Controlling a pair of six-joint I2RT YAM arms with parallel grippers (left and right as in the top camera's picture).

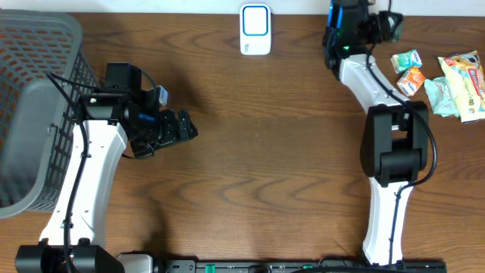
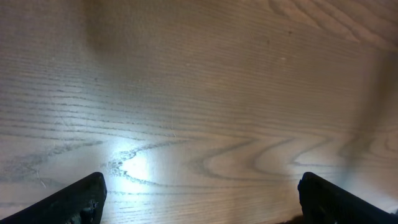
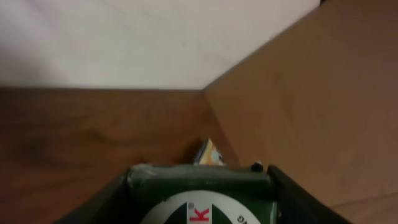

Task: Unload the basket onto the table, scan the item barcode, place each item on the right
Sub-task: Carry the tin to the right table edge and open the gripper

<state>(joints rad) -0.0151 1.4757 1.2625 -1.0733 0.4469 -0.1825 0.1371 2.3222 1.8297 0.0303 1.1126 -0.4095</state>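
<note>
A dark green packet (image 3: 199,193) with a white disc and a red letter sits between the fingers of my right gripper (image 3: 200,202), which is shut on it. In the overhead view that right gripper (image 1: 385,27) is at the far right of the table, well to the right of the white and blue barcode scanner (image 1: 255,29). The packet itself is hard to make out there. My left gripper (image 1: 184,127) hovers over bare wood at the left. Its jaws stand wide open with nothing between them (image 2: 202,202).
A grey mesh basket (image 1: 34,114) fills the left edge. Several snack packets lie at the far right: a green one (image 1: 407,60), an orange one (image 1: 411,80), a teal one (image 1: 439,95) and a large yellow one (image 1: 468,76). A small orange packet (image 3: 210,154) lies beyond the held item.
</note>
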